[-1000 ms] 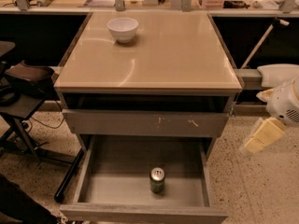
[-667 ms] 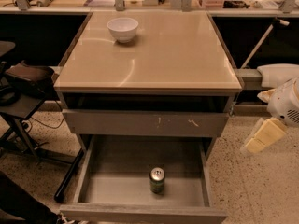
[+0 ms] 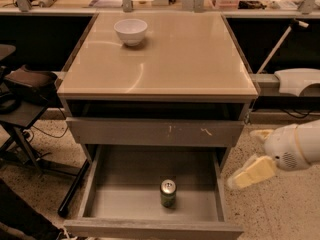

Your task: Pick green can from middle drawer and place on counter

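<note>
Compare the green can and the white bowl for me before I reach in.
The green can is dark with a silver lid; the white bowl is plain white, open-topped. The can is narrower than the bowl. The can stands in the open middle drawer; the bowl sits on the counter. Both are upright. The gripper, open, hangs right of the drawer, touching neither.

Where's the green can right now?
In the camera view, the green can stands upright front-centre on the floor of the open middle drawer. The hand hovers outside the drawer, at the view's right.
</note>
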`<action>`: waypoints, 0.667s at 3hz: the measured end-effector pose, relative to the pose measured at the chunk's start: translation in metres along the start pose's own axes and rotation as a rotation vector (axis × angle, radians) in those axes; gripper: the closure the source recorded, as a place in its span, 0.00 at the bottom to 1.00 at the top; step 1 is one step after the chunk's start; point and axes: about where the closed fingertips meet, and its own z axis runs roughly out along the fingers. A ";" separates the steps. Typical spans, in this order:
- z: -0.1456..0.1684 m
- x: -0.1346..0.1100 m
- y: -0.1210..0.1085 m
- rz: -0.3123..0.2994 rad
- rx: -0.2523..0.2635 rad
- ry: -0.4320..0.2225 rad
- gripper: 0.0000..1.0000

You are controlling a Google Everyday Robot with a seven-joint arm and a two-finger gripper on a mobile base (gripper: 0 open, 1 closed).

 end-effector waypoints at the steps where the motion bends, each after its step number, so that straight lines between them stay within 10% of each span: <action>1: 0.076 -0.024 0.040 0.137 -0.121 -0.178 0.00; 2: 0.092 -0.068 0.057 0.156 -0.161 -0.264 0.00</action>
